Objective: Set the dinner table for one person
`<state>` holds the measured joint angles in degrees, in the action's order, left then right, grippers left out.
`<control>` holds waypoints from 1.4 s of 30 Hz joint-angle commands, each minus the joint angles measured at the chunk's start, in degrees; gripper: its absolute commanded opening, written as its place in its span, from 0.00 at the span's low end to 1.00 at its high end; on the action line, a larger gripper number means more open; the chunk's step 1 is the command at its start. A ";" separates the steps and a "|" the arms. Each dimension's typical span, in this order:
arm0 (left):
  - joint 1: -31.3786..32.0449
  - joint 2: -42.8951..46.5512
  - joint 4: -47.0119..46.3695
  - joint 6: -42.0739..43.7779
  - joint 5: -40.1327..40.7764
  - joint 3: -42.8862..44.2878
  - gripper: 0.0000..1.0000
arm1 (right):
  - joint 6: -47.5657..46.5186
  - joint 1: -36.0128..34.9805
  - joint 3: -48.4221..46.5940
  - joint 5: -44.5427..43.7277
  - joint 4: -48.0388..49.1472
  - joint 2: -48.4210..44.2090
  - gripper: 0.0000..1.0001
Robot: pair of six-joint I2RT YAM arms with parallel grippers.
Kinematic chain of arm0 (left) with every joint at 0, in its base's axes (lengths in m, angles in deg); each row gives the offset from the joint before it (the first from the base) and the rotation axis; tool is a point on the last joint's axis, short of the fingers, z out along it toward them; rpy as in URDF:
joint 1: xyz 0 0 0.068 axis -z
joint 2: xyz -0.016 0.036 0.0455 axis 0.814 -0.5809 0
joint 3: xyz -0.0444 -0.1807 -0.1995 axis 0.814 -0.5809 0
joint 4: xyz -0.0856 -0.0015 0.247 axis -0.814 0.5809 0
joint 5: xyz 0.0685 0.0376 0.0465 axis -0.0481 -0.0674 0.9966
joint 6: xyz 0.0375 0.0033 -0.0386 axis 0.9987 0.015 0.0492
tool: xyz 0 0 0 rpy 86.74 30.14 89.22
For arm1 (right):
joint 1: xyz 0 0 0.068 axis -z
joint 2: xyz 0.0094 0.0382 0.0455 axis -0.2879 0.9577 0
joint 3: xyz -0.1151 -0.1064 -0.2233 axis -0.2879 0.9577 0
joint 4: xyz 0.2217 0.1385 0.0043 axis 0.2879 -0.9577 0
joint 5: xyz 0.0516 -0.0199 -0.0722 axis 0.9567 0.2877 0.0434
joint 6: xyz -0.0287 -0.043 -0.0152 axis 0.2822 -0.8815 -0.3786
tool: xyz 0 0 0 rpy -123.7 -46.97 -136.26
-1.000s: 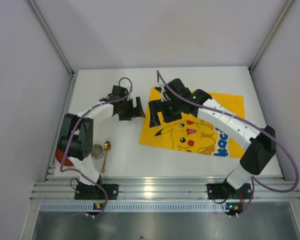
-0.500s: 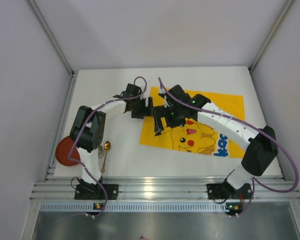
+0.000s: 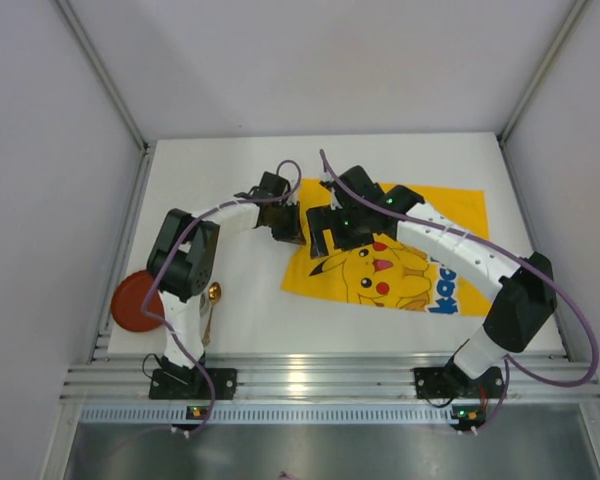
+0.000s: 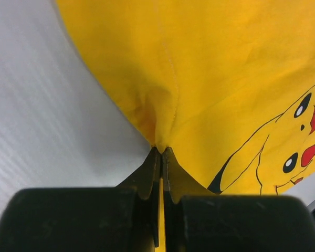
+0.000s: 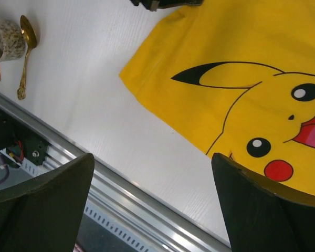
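The white dinner table [image 3: 200, 180] carries a yellow Pikachu mat [image 3: 410, 250] right of centre. My left gripper [image 3: 292, 225] sits at the mat's left edge. In the left wrist view that gripper [image 4: 161, 152] is shut on a pinched fold of the yellow mat [image 4: 210, 68]. My right gripper [image 3: 330, 230] hovers over the mat's left part, beside the left gripper. Seen from the right wrist, my right gripper [image 5: 152, 160] is open and holds nothing, with the mat [image 5: 241, 68] and the table [image 5: 94, 79] below it.
A red plate [image 3: 135, 302] lies at the table's near left edge, partly behind the left arm. A gold spoon [image 3: 210, 305] lies beside it, and a speckled cup [image 5: 2, 44] stands next to the spoon [image 5: 25, 47]. A ribbed aluminium rail [image 3: 300, 380] runs along the near edge.
My left gripper has moved right to the mat's left edge and shut on the cloth. The left arm's swing uncovered the red plate. The right gripper stayed open and barely moved.
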<state>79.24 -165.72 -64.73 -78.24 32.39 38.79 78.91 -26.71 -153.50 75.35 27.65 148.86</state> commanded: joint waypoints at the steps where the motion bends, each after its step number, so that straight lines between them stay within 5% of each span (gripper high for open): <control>1: -3.56 4.28 6.19 1.15 5.59 -4.10 0.00 | -0.15 1.16 -1.51 -2.78 0.57 -3.39 0.93; 8: -11.91 15.80 10.76 -0.26 11.56 -11.56 0.00 | -0.67 3.97 0.60 -3.40 0.57 -4.89 0.94; 21: -13.50 22.66 20.51 -2.63 19.21 -13.86 0.00 | -2.08 5.21 1.48 -2.87 0.66 -4.63 0.94; 23: -13.50 24.59 23.05 -3.16 20.61 -12.46 0.22 | -2.17 5.21 1.92 -2.87 0.66 -5.06 0.94; 24: -13.50 25.47 24.03 -3.42 22.45 -11.85 0.42 | -2.17 5.21 2.36 -2.87 0.66 -5.24 0.94; 25: -13.50 27.30 24.99 -3.95 24.12 -10.62 0.81 | -2.26 5.21 2.62 -2.87 0.66 -5.33 0.94; 26: -13.59 28.19 26.83 -3.95 27.53 -9.91 0.98 | -2.26 5.21 2.80 -2.87 0.66 -5.59 0.94; 32: -15.70 30.84 33.70 -4.22 45.19 -5.86 0.98 | -2.52 5.21 4.64 -2.52 0.66 -6.38 0.94; 38: -21.74 31.89 35.99 -4.22 46.99 -9.28 0.96 | -3.83 5.30 4.04 -1.99 0.22 -5.86 0.94; 42: -28.00 33.56 34.24 -2.99 41.20 -14.55 0.90 | -4.02 5.21 2.89 -2.08 -0.48 -5.51 0.94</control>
<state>54.67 -134.83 -32.36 -81.63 75.07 27.25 75.98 -22.03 -148.43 73.21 27.17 145.15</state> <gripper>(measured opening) 0.913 0.938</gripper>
